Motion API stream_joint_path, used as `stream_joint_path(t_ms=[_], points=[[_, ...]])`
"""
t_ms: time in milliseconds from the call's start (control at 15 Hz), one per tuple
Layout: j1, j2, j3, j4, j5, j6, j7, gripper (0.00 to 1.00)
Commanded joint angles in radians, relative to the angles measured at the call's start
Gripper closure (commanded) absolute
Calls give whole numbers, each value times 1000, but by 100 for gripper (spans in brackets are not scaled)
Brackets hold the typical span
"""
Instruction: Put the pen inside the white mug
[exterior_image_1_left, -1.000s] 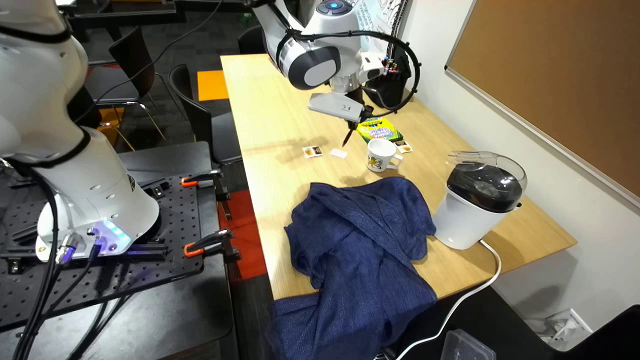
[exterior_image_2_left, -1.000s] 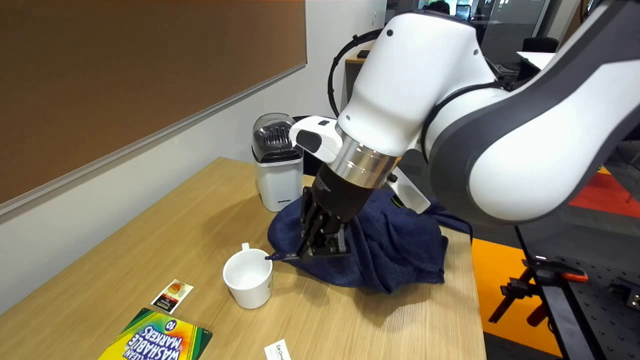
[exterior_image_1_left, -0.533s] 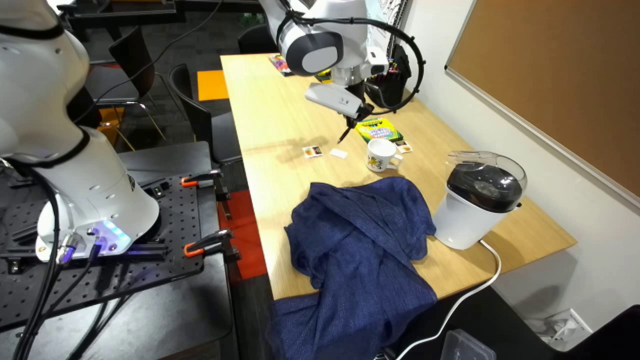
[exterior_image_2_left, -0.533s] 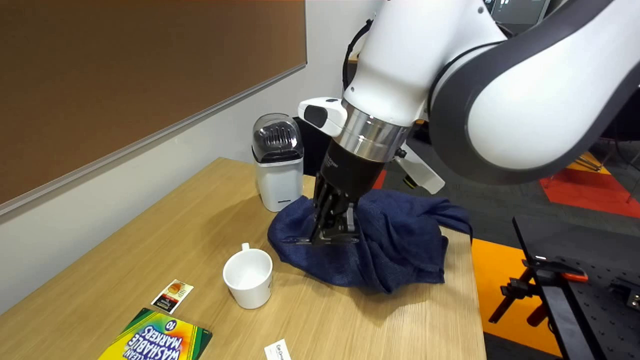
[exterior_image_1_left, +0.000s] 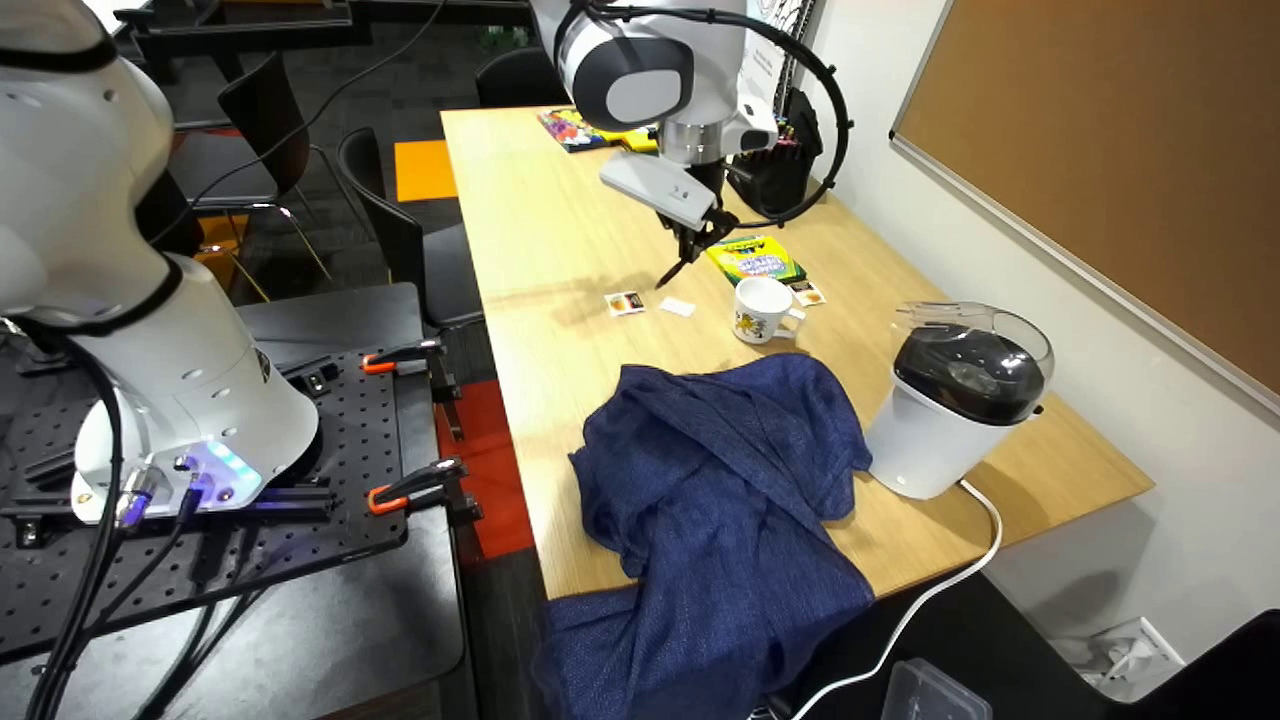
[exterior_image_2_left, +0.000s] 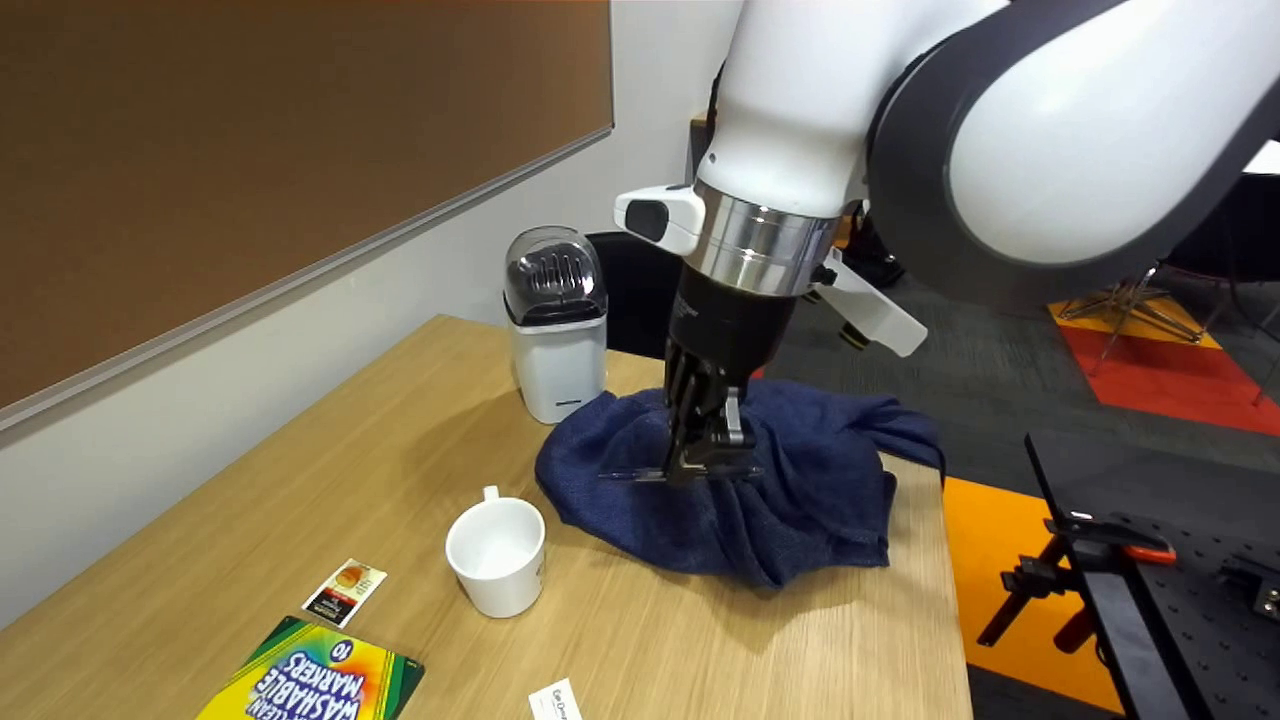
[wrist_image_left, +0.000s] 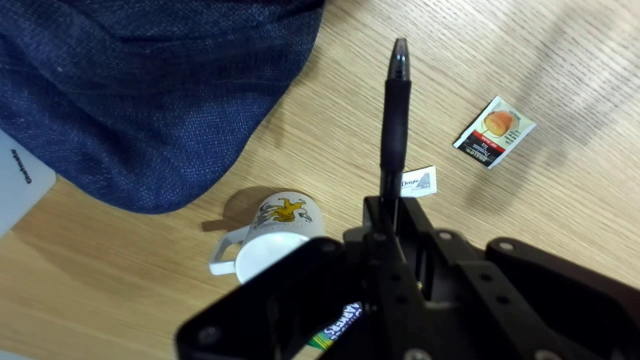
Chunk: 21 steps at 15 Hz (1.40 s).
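Note:
The white mug with its yellow picture stands upright on the table in both exterior views (exterior_image_1_left: 757, 312) (exterior_image_2_left: 503, 575), and it also shows in the wrist view (wrist_image_left: 287, 217), left of the jaws, which hide part of its opening. My gripper (exterior_image_1_left: 692, 245) is shut on a dark pen (exterior_image_1_left: 671, 275) and holds it above the table, beside the mug and apart from it. In an exterior view the gripper (exterior_image_2_left: 695, 468) holds the pen (exterior_image_2_left: 635, 475) nearly level. In the wrist view the pen (wrist_image_left: 395, 122) sticks out beyond the fingertips (wrist_image_left: 392, 205).
A blue cloth (exterior_image_1_left: 720, 480) lies near the mug. A corded white appliance (exterior_image_1_left: 935, 430) stands by the wall. A marker box (exterior_image_1_left: 755, 260), small packets (exterior_image_1_left: 625, 303) and a white card (exterior_image_1_left: 677, 307) lie around the mug. A black holder (exterior_image_1_left: 770, 180) stands farther back.
My gripper has moved away from the mug with the pen still in it, and the pen has swung closer to level. The mug and the cloth have not moved.

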Motion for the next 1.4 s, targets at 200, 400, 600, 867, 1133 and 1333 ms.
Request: stream_joint_path(t_ms=[200,400,600,867,1133,1333], points=[[30,-1,-28,0,10,-2,-5,89],[-3,21,-8,16,75,62,-107,97],[-51,49,39,35,223,137,-292,97],[-141,87,134,77,437,172,-566,97],[-234,126,230,125,615,164,-833,97],[-295,156,292,155,727,162,-1012,97]])
